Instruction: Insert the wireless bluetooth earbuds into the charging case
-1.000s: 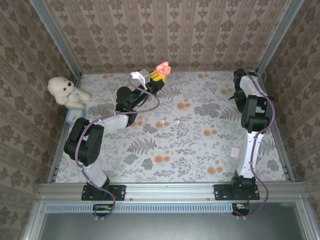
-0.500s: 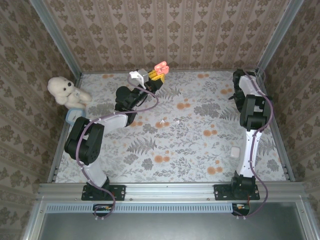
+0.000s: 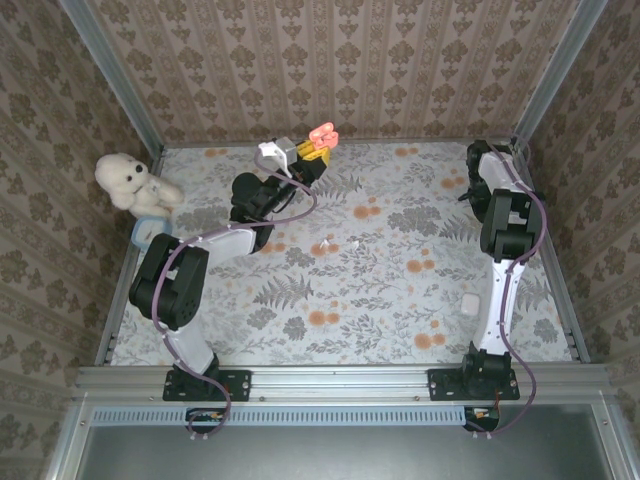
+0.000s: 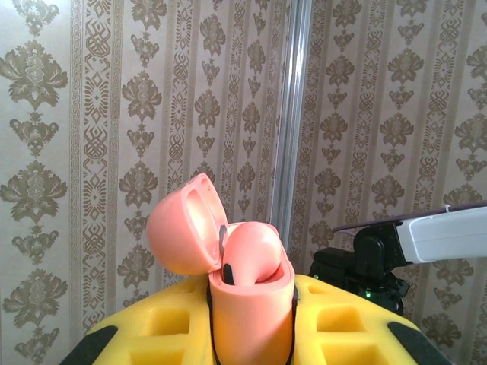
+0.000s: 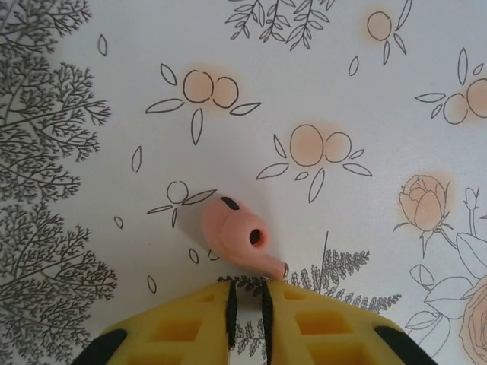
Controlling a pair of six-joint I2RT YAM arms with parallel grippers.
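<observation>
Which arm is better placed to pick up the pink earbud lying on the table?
Right. The right end effector sits at the stem of the small glossy pink earbud, while the left end effector is raised, shut on the open pink plastic charging case.

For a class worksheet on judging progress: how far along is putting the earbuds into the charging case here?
Done: the pink charging case is open in the left gripper, one pink earbud already seated. In hand: the right gripper, jaws nearly together, is at the stem of a second pink earbud on the table; a firm grip is unclear. Left: carry it over and seat it.
</observation>
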